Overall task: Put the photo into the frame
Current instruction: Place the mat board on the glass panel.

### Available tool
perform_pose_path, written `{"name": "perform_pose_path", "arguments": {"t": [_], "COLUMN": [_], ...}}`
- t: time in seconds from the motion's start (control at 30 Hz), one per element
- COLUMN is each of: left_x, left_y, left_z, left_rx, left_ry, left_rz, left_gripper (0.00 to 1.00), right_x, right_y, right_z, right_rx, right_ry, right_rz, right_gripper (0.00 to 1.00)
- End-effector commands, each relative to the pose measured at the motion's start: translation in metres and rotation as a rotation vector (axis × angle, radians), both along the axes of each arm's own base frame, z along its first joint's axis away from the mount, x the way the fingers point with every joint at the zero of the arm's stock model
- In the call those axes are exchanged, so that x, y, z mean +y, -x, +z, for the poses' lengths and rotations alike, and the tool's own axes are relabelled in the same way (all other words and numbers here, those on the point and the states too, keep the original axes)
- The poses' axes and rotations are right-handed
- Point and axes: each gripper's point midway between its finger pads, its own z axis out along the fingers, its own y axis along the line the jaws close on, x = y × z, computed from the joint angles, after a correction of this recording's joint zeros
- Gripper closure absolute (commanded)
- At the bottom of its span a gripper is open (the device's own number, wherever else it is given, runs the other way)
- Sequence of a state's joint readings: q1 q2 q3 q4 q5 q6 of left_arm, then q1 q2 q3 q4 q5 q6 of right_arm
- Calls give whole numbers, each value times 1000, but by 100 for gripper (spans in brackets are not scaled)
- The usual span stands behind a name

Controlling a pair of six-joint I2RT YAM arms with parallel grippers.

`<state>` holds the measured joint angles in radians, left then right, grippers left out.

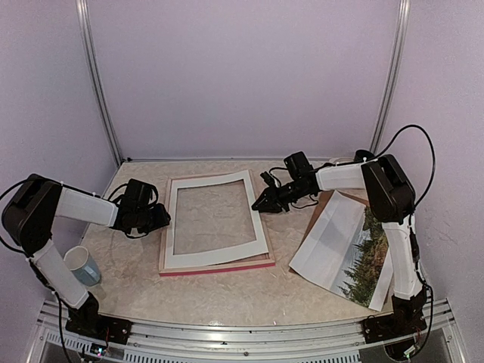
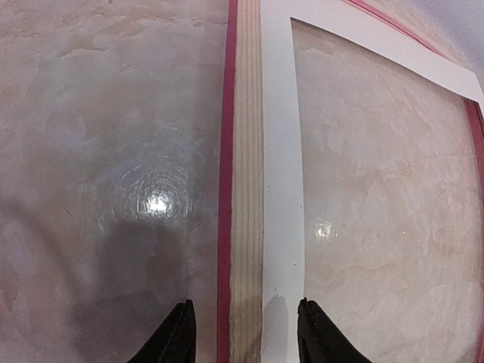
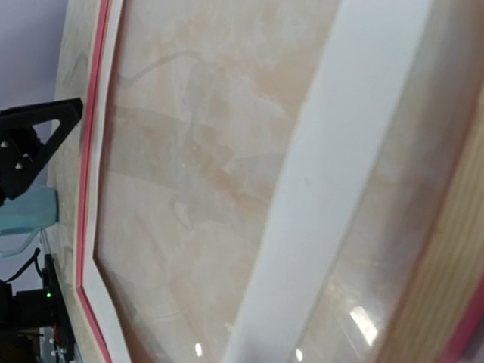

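The frame (image 1: 219,265) lies flat mid-table, pale wood back up, pink-red edge showing at the front. A white mat border (image 1: 261,227) sits skewed inside it. The photo (image 1: 365,261), with dark trees, lies at the right under my right arm, partly covered by a white sheet (image 1: 331,238). My left gripper (image 1: 156,218) is at the frame's left rail. In the left wrist view it (image 2: 246,333) stands open, straddling the frame rail (image 2: 246,189) and the mat strip (image 2: 281,189). My right gripper (image 1: 262,203) hovers at the mat's right side. Its fingers are out of the right wrist view, which shows the mat (image 3: 340,174) and the frame edge (image 3: 92,128).
A pale blue cup (image 1: 82,265) stands at the near left by my left arm, seen too in the right wrist view as the cup (image 3: 26,212). A brown board (image 1: 327,203) pokes out behind the white sheet. Purple walls close in the back and sides.
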<state>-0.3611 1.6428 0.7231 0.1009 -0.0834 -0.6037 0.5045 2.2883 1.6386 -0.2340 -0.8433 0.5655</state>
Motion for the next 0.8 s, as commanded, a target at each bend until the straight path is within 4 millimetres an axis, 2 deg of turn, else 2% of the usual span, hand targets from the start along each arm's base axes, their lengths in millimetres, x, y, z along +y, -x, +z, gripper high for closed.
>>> {"name": "perform_pose_path", "arguments": {"t": [0.0,0.23,0.4,0.6,0.77], "left_x": [-2,-1,-2,0,0], "left_y": [-4,-3,-3,-2,-2], "left_z": [10,10,11,10,11], "left_rx": [-32,-32,-35,-32,-34], "left_ry": [15,16,21,16,18], "left_rz": [6,8,10,15,15], "left_gripper": [54,54,53,54,54], "right_x": [5,-4,-9,-17,-31], "right_y": [0,-2,-1,-2,-3], "right_z": [1,2,8,25,44], "right_rx": [-18,-45,-64,-112,-176], "right_ry": [23,87,120,163,229], "right_rz": [8,-8,-16,-40,-74], "right_gripper": [78,63,59,55,45]}}
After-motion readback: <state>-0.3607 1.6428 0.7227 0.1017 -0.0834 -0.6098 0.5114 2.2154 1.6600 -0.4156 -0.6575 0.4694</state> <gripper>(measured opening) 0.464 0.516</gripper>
